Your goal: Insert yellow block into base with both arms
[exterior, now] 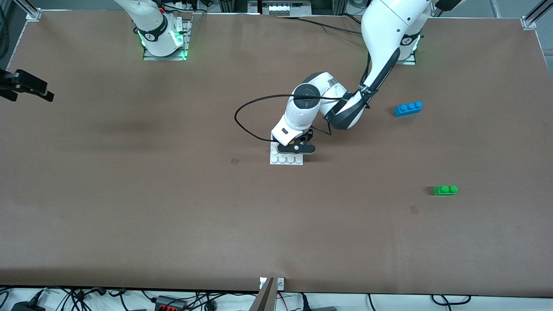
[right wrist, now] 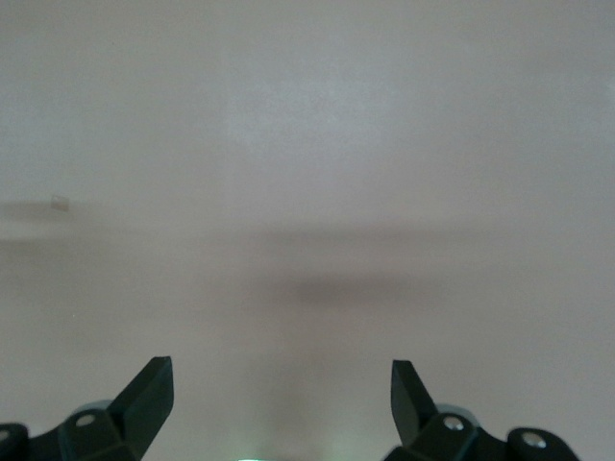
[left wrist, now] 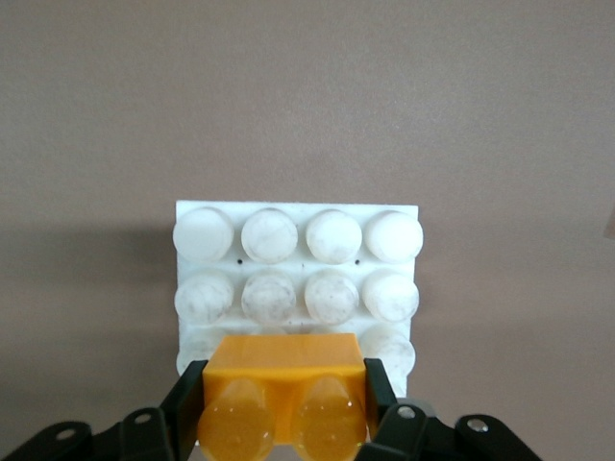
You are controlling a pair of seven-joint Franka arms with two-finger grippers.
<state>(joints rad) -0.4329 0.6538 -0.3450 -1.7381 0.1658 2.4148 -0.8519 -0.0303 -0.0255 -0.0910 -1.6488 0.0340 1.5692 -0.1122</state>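
Note:
The yellow block (left wrist: 283, 384) is held between the black fingers (left wrist: 187, 399) of my left gripper (left wrist: 283, 389), its two studs facing the wrist camera. It is down at the white studded base (left wrist: 298, 240), over the rows farthest from the front camera; I cannot tell whether it is pressed on. In the front view the left gripper (exterior: 298, 146) covers most of the base (exterior: 285, 160), and only a sliver of orange (exterior: 295, 139) shows. My right gripper (right wrist: 282, 384) is open and empty over bare table; it is at the left edge of the front view.
A blue three-stud brick (exterior: 408, 108) lies toward the left arm's end of the table. A green two-stud brick (exterior: 445, 190) lies nearer the front camera. My black right gripper juts in at the right arm's end.

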